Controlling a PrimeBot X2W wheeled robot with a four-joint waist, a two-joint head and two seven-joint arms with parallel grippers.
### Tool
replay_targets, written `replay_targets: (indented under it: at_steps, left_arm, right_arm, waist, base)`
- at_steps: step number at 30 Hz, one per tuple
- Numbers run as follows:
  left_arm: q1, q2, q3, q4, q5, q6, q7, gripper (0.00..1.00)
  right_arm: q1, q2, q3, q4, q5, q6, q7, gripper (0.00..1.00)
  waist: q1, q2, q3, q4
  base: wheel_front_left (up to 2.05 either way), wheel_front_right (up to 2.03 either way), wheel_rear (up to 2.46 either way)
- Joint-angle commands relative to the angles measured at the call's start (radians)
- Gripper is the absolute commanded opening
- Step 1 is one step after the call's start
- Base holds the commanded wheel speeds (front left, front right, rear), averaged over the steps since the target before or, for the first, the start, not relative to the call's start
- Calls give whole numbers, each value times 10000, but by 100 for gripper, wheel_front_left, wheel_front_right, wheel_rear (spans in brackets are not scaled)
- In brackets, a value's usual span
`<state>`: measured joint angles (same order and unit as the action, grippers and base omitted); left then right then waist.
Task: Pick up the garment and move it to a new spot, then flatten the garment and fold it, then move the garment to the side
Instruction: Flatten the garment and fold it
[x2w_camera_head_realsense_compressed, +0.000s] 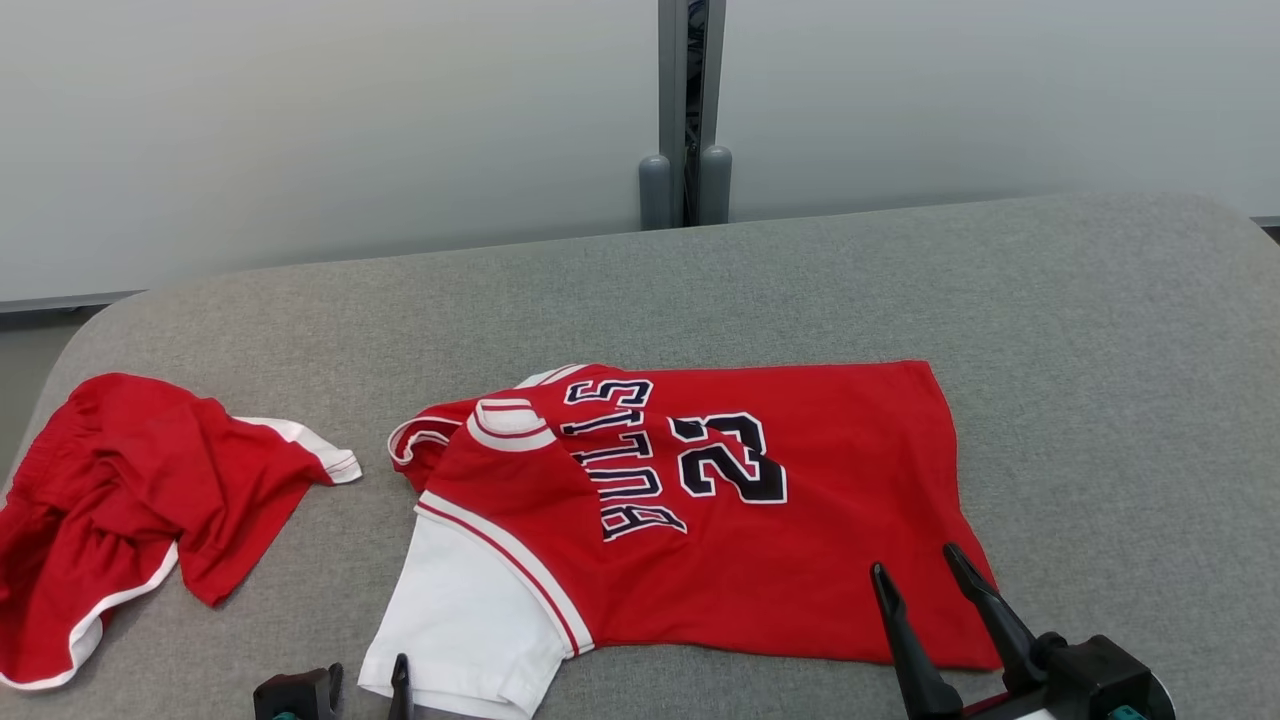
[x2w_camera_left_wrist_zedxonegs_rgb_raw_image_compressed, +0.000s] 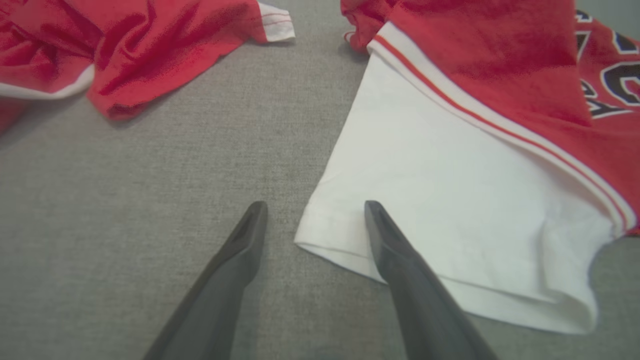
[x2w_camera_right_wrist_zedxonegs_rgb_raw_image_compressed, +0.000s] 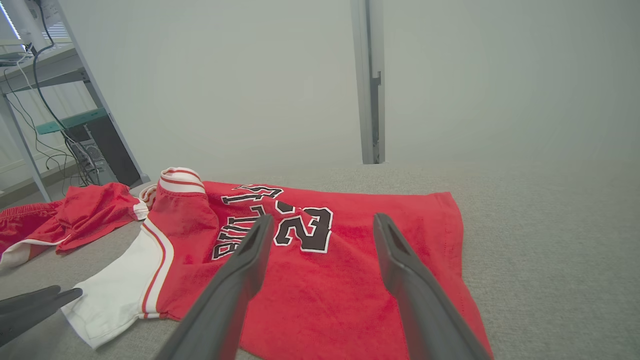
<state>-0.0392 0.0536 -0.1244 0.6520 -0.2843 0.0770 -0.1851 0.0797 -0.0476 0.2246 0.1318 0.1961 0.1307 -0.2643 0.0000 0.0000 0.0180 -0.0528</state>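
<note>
Garment: the red jersey (x2w_camera_head_realsense_compressed: 720, 500) with the number 23 lies near the middle of the grey surface (x2w_camera_head_realsense_compressed: 1100, 330), with its print facing up.
Shape of the garment: the body is mostly spread out. The neck and the far shoulder are bunched in a small heap, and one white sleeve (x2w_camera_head_realsense_compressed: 470, 620) sticks out toward the robot on the left.
Done: the jersey is perhaps already at its working spot, but the pictures cannot confirm this.
Left to do: in my judgement the flattening is not finished, no fold is made, and the move to the side is not yet done.
Left claw (x2w_camera_left_wrist_zedxonegs_rgb_raw_image_compressed: 312, 210): it is spread wide and holds nothing, low over the surface. One finger is over the hem corner of the white sleeve and the other is over bare surface just beside it. I cannot tell if it touches the cloth.
Right claw (x2w_camera_head_realsense_compressed: 915, 560): it is also spread wide and holds nothing. It is above the near right corner of the jersey, close to the bottom hem, and its fingers point across the red body toward the number.
Other cloth: red shorts (x2w_camera_head_realsense_compressed: 130, 500) lie crumpled at the left end of the surface, apart from the jersey and from both claws.
Likely next step: each claw seems placed to take one end of the near edge, the sleeve on the left and the hem on the right.
</note>
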Motion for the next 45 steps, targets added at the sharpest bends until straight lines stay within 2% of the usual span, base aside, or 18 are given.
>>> replay_targets:
  at_steps: [1,2,3,4,5,6,12,16,27,32,42,43,44,45]
  left_arm:
    - [-263,75,-13,258,-66,-31,89,78]
    - [-342,75,-11,361,-90,-60,91,68]
    - [-387,76,-9,461,-133,-78,82,49]
    - [-406,75,-30,596,-162,-144,133,42]
    - [-425,85,-42,698,-178,-168,134,27]
    - [-446,110,-43,805,-196,-193,83,0]
    - [-529,115,-87,1250,-324,-317,72,0]
    - [-336,126,48,1098,-389,-102,-254,0]
    - [305,428,295,-391,-568,75,-485,0]
    - [325,520,272,-765,-611,128,-343,0]
    - [420,501,46,-1267,-595,199,-136,0]
    - [428,499,28,-1326,-592,215,-118,0]
    - [437,498,14,-1387,-598,223,-104,0]
    - [442,498,3,-1451,-598,230,-74,0]
  right_arm:
    - [-119,-59,-7,-8,31,1,-15,100]
    - [-117,-59,-8,-12,39,1,-15,100]
    - [-124,-56,-14,-21,40,1,-15,100]
    - [-133,-59,-30,-19,35,1,-14,100]
    - [-145,-60,-49,-16,34,1,-14,100]
    - [-156,-59,-44,-12,32,1,-14,100]
    - [-145,-59,-92,27,-6,1,-14,100]
    - [-70,-57,-387,150,41,1,-14,100]
    - [-30,-56,-1582,2024,1321,1,-14,100]
    - [-305,-59,-1470,3131,1853,1,-14,100]
    - [-1005,-65,-849,4713,2157,1,-14,100]
    - [-1042,-62,-781,4828,2217,1,-13,76]
    - [-1072,-56,-728,4888,2215,1,-13,45]
    - [-1114,-56,-698,4908,2204,1,-13,31]
  waist:
    - [0,0,33,-45]
    - [0,0,54,-60]
    - [0,0,76,-72]
    - [0,0,94,-83]
    - [0,0,108,-90]
    - [0,0,119,-101]
    - [0,0,151,-127]
    - [0,0,197,-143]
    - [0,0,439,0]
    - [0,0,528,50]
    - [0,0,582,108]
    - [0,0,589,119]
    - [0,0,597,127]
    - [0,0,604,130]
  base:
    - [0,0,0]
    - [0,0,0]
    - [0,0,0]
    - [0,0,0]
    - [0,0,0]
    - [0,0,0]
    - [0,0,0]
    - [0,0,0]
    - [0,0,0]
    - [0,0,0]
    - [0,0,0]
    - [0,0,0]
    - [0,0,0]
    - [0,0,0]
